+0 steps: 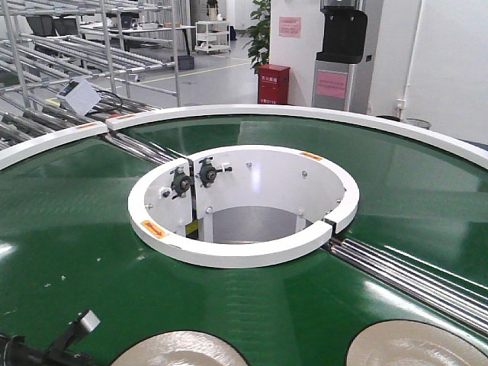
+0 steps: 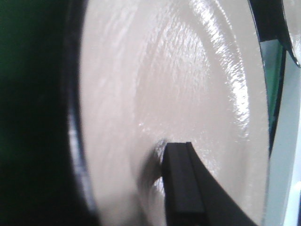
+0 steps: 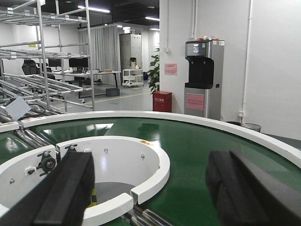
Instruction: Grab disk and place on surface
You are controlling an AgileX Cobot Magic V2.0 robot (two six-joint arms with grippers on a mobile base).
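the left pincer (image 1: pixel 75 335) sits low at the near left edge of the front view, dark with a pale tip, over the green conveyor belt (image 1: pixel 69 221). in its wrist view only 1 black finger (image 2: pixel 181 181) shows, its tip right up against the glossy cream face of the disk (image 2: pixel 178 84). whether it touches cannot be told. the other finger is out of sight, so i cannot tell if this pincer is released or clenched. the disk lies flat on the belt at the near edge of the front view (image 1: pixel 179 352), just right of the left pincer.

the right pincer (image 3: pixel 149 179) is released. its 2 black fingers (image 3: pixel 66 193) stand wide apart with nothing between them, held above the belt and facing across it.

a 2nd cream disk (image 1: pixel 415 345) lies on the belt to the right, well apart from the 1st. at the middle of the belt is a white inner ring (image 1: pixel 244 255) around a round opening, with 2 bearing blocks (image 1: pixel 194 177) on its wall. a white outer rim (image 1: pixel 305 113) runs round the far side. beyond it stand a red cabinet (image 1: pixel 273 84), a water dispenser (image 1: pixel 343 53), a potted plant (image 1: pixel 259 30) and metal racks (image 1: pixel 91 53) to the left.
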